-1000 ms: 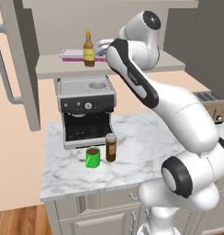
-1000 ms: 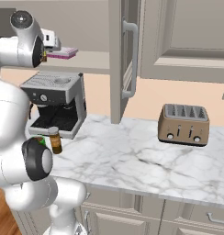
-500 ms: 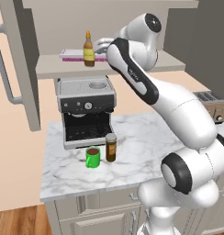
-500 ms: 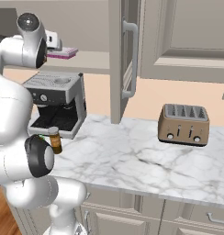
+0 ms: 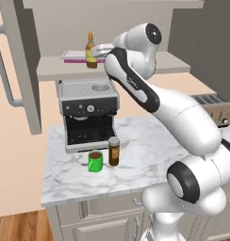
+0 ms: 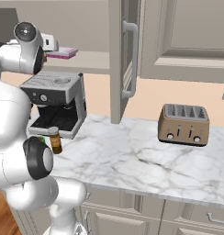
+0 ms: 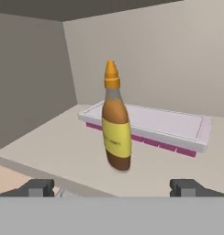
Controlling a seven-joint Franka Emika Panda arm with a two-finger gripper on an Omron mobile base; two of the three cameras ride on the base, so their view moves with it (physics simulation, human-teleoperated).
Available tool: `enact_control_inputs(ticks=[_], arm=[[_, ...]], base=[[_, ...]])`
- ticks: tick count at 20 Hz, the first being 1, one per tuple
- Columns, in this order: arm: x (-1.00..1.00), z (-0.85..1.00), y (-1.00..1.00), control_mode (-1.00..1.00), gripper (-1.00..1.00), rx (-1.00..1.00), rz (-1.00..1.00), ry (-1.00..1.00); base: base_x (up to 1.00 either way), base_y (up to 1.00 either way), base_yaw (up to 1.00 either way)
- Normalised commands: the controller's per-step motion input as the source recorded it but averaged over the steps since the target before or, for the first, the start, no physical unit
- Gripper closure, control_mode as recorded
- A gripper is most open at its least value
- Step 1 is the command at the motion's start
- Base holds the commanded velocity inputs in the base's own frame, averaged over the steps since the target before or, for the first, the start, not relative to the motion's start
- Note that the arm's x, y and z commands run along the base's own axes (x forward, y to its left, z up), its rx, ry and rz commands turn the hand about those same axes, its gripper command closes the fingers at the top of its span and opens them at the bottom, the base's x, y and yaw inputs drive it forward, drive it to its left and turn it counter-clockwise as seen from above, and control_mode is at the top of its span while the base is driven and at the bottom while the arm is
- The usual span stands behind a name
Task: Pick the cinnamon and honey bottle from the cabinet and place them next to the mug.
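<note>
On the cabinet (image 7: 36, 147) shelf, honey bottle (image 7: 116, 123) stands ahead of the spread-apart claw (image 7: 112, 187).

marble counter (image 5: 140, 155), wood floor (image 5: 20, 228), beige wall (image 6: 150, 98)

Mug (image 6: 40, 137), far below the pincer: almost wholly hidden behind the arm in the right base view. Tray (image 5: 74, 56), beyond the pincer: partly covered by the bottle (image 5: 91, 51). Bottle label text: too small to read. Toaster (image 5: 216, 107): partly hidden by the arm in the left base view.
</note>
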Motion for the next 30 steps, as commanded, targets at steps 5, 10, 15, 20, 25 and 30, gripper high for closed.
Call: enact_control_inputs(ticks=[5,10,15,20,25,30], arm=[[0.24,0.00,0.00,-1.00,-1.00,0.00,0.04,0.01],[0.25,0.03,0.00,-1.00,-1.00,0.00,0.02,0.11],[0.25,0.00,0.01,-1.00,-1.00,-0.01,0.01,0.11],[0.05,-0.02,0.07,-1.00,-1.00,0.00,0.00,-0.01],[0.05,-0.08,0.09,-1.00,-1.00,0.00,0.01,-0.01],[0.15,-0.09,0.09,-1.00,-1.00,0.00,0.01,0.00]], base=[[0.00,0.00,0.00],[0.00,0.00,0.00],[0.00,0.00,0.00],[0.00,0.00,0.00],[0.00,0.00,0.00],[0.00,0.00,0.00]])
